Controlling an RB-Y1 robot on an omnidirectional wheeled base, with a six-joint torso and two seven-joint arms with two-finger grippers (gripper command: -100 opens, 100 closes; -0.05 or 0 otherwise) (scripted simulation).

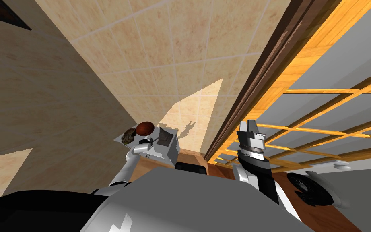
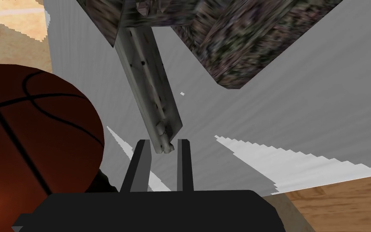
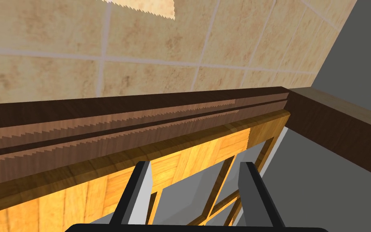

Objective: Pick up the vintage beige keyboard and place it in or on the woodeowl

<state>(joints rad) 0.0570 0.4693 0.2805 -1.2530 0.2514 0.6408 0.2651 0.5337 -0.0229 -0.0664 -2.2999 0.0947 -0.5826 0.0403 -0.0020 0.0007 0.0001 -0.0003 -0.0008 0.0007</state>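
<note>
Grips the pale grey edge of the long, narrow grey keyboard (image 2: 156, 100) between the narrow-set blades of the left gripper (image 2: 163, 145), at the white table top (image 2: 309, 171) and close beside the dark orange basketball (image 2: 31, 133). Cannot tell whether the keyboard rests on the table or hangs just above it; sees the lumpy brown owl figure (image 1: 129, 136) just beside the ball, on its far side from the keyboard. Holds the right gripper (image 3: 195, 167) up by the yellow wooden lattice frame (image 3: 80, 189), blades wide apart.
</note>
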